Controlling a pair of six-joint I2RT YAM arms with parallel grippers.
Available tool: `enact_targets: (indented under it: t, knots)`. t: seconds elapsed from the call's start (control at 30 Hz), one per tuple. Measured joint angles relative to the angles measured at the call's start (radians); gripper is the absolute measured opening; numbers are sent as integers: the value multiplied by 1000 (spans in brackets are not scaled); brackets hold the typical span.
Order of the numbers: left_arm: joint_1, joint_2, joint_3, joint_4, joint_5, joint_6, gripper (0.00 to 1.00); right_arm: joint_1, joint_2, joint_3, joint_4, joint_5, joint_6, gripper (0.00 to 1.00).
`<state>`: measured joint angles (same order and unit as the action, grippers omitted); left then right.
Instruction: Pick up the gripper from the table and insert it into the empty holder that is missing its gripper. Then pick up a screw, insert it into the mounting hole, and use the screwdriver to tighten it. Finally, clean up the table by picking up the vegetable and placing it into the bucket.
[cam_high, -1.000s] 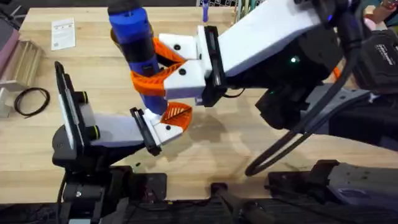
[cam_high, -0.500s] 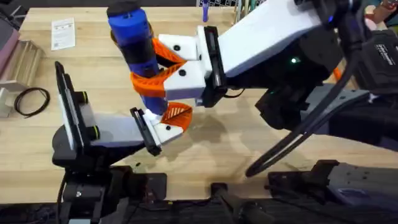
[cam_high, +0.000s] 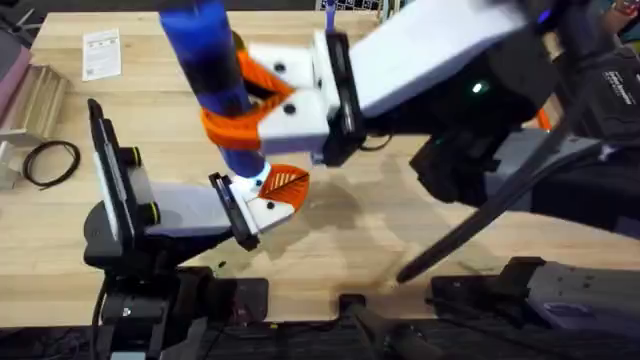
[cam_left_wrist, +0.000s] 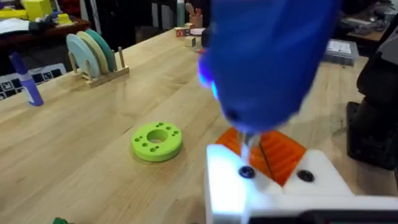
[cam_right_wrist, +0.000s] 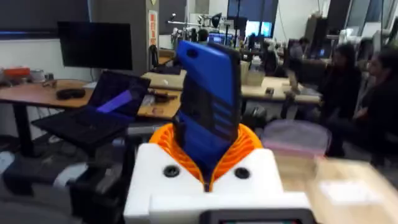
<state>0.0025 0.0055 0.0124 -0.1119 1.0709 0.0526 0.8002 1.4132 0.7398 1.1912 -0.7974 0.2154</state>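
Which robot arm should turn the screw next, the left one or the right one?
The right one, probably. The right gripper is already clamped on the blue screwdriver, whose bit comes down at the white holder on the left gripper. That left arm serves as the mount, carrying the orange gripper tip.

An open-plan lab or office: behind the wooden desk (cam_left_wrist: 74, 143) stand rows of other desks with a monitor (cam_right_wrist: 94, 45), a laptop (cam_right_wrist: 102, 109) and seated people (cam_right_wrist: 373, 93).
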Motion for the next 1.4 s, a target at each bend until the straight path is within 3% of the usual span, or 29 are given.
enact_targets:
  t: [0.13, 0.27, 0.47, 0.57, 0.67, 0.93, 1.2, 1.4]
  knots:
    - [0, 0, 0, 0, 0, 0, 4, 0, 0, 100, -9, 0, 0, 24]
    - [0, 0, 0, 0, 0, 0, 4, -13, 0, 188, -127, -8, -8, 24]
    - [0, 0, 0, 0, 0, 0, 4, -51, 0, 206, -266, -19, -29, 24]
    - [0, 0, 0, 0, 0, 0, 4, -96, 0, 214, -428, -5, -65, 24]
    - [0, 0, 0, 0, 0, 0, 4, -169, -5, 238, -720, 50, -148, 24]
    - [0, 0, 0, 0, 0, 0, 4, -379, -42, 424, -1504, 284, -549, 24]
    - [0, 0, 0, 0, 0, 0, 4, -498, -65, 470, -1815, 543, -1068, 24]
    - [0, 0, 0, 0, 0, 0, 4, -540, 13, 470, -2017, 642, -1272, 24]
